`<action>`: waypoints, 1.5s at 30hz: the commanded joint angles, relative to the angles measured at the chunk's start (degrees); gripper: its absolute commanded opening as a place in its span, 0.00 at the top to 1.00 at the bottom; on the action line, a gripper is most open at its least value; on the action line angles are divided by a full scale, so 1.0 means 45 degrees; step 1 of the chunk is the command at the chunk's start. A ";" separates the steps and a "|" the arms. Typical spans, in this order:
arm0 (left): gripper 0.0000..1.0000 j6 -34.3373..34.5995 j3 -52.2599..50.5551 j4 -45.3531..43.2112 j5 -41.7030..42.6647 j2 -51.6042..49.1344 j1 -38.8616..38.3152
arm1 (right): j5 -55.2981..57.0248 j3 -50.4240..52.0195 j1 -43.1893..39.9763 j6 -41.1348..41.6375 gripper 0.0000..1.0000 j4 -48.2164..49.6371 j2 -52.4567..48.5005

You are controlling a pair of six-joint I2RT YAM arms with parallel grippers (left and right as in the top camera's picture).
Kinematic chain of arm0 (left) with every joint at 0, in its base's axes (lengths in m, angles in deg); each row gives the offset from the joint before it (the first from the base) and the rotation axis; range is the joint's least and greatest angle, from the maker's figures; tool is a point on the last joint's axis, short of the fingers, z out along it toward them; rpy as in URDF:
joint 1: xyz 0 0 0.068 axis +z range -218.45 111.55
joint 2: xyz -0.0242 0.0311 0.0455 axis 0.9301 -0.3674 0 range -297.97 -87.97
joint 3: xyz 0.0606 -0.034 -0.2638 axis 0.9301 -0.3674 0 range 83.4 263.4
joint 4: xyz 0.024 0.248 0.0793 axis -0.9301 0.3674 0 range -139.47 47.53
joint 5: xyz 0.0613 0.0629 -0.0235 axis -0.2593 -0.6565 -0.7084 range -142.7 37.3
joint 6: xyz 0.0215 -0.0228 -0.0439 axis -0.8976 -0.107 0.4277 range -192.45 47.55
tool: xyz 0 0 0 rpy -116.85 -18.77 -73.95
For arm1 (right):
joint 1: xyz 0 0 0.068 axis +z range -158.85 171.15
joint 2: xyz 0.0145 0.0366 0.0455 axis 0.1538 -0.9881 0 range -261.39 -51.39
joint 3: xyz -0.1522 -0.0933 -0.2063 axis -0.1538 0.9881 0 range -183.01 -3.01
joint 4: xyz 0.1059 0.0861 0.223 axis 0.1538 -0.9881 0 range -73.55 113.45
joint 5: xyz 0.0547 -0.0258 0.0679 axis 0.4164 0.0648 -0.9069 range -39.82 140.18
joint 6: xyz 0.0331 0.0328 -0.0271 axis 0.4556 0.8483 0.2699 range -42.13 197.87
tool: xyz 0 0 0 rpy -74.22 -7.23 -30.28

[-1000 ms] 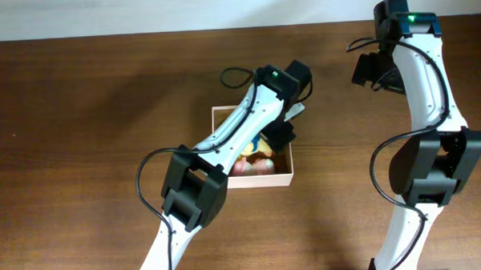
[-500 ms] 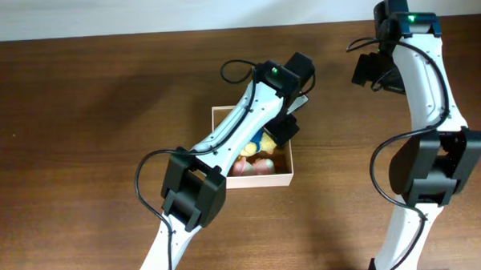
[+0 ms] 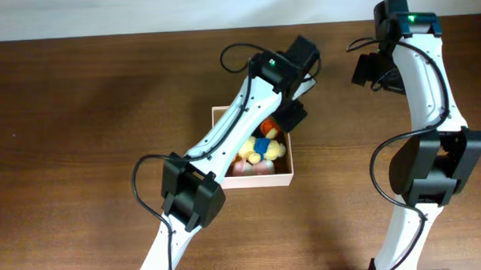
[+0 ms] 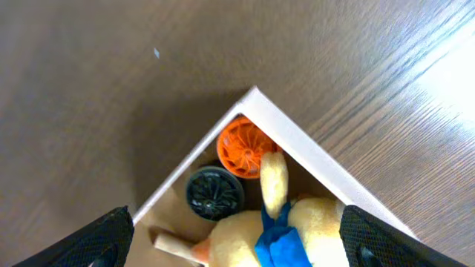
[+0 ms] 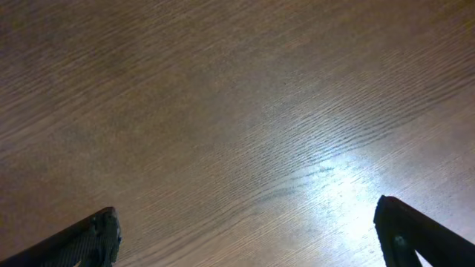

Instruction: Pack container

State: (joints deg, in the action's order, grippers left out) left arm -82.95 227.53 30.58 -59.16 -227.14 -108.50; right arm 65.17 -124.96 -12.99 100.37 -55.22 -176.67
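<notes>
Container point(image 4: 312, 159): orange wheel point(image 4: 241, 146) in corner, black wheel point(image 4: 214, 193), yellow plush point(image 4: 312, 222) with blue ribbon point(image 4: 278, 241). Left hand point(image 4: 237, 241) spread above container; right hand point(image 5: 249, 237) spread, well apart from container.

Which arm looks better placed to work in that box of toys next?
Left, likely. The left fingers, open, hang over the container corner, toys in view; the right fingers, also open, face only table, off to the side.

Container point(image 3: 258, 181): you had it mid-table point(image 3: 79, 116), toys point(image 3: 255, 148) inside.
Right arm point(image 3: 421, 80): you had it well right, apart.
</notes>
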 commanded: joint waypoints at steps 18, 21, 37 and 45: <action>0.08 0.1054 0.4333 0.1064 -0.1292 0.0685 0.4741 | 0.0015 -0.0019 -0.0005 0.0160 0.01 0.0000 0.0044; 0.08 0.1098 0.4333 0.1175 -0.1287 0.0826 0.5751 | 0.0015 -0.0019 -0.0005 0.0160 0.01 0.0000 0.0044; 0.01 0.1083 0.4328 0.1365 -0.1520 0.0889 0.8888 | 0.0015 -0.0019 -0.0005 0.0160 0.01 0.0000 0.0044; 0.01 0.1083 0.4328 0.1365 -0.1520 0.0889 0.9020 | 0.0015 -0.0019 -0.0005 0.0160 0.01 0.0000 0.0044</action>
State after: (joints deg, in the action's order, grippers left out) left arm -78.80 245.74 36.66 -65.41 -225.46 -67.72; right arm 65.14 -124.96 -12.99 100.37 -55.22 -176.67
